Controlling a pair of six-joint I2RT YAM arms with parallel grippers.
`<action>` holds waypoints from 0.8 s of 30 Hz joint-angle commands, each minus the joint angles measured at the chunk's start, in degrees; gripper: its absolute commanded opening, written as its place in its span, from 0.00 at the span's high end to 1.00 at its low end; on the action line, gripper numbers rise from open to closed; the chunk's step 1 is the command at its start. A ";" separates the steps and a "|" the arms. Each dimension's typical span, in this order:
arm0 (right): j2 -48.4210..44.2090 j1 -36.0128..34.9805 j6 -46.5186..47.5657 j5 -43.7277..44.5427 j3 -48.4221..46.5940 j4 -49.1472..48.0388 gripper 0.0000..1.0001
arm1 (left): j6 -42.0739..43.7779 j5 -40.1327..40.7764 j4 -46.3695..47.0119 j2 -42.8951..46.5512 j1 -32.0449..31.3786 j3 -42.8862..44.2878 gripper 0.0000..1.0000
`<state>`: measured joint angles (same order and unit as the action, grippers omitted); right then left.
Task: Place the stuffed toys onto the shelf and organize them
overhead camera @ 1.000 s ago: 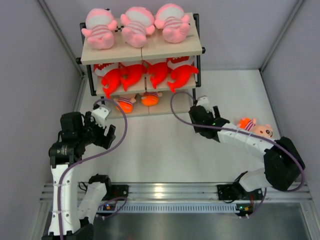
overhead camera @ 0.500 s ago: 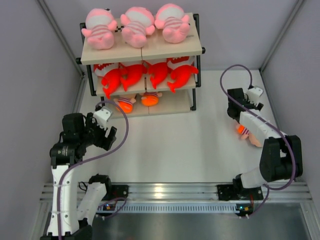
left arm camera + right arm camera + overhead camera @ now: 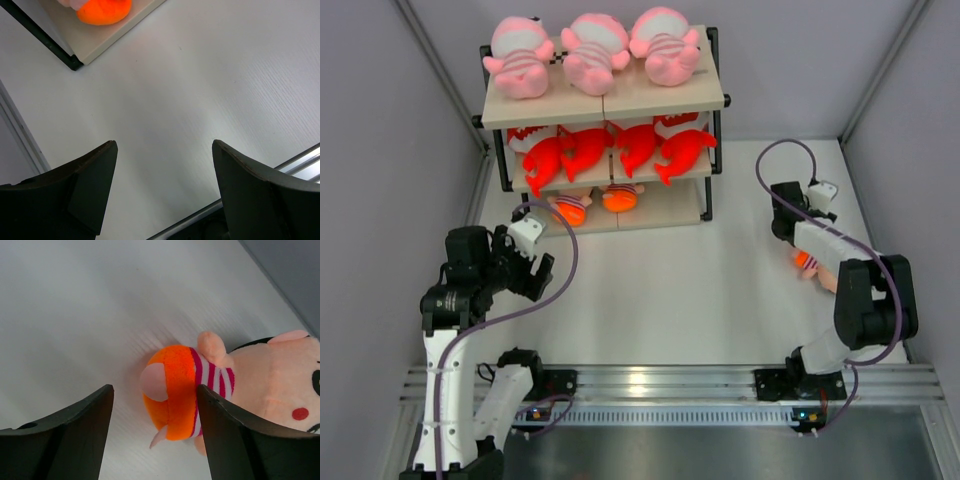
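The shelf (image 3: 620, 101) stands at the back. Three pink striped babies (image 3: 594, 52) lie on its top board, red-orange sharks (image 3: 582, 149) on the middle board, and two boys in orange shorts (image 3: 571, 209) on the bottom board. One more boy (image 3: 808, 263) lies on the table at the right, partly under my right arm. My right gripper (image 3: 788, 224) is open just above it. In the right wrist view the boy's orange shorts (image 3: 175, 390) lie between and just beyond the open gripper (image 3: 154, 388). My left gripper (image 3: 532, 272) is open and empty over bare table (image 3: 164, 143).
Grey walls close in the white table on the left, right and back. The shelf's bottom board corner (image 3: 107, 41), with an orange toy (image 3: 102, 10) on it, shows in the left wrist view. A metal rail (image 3: 650, 382) runs along the near edge.
My right arm has swung from beside the shelf's right end to the right side of the table and now hangs over the boy toy. The left arm has not moved.
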<state>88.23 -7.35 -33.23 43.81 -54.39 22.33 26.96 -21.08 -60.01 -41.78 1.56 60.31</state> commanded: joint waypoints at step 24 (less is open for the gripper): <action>-14.39 -13.67 33.63 -36.32 10.09 -14.68 1.00 | 0.90 3.50 1.65 0.30 -0.16 -2.31 0.17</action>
<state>77.71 -9.58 -12.69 17.54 -43.77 10.09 27.20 -18.06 -59.99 -41.76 1.50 57.95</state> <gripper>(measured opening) 0.018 0.825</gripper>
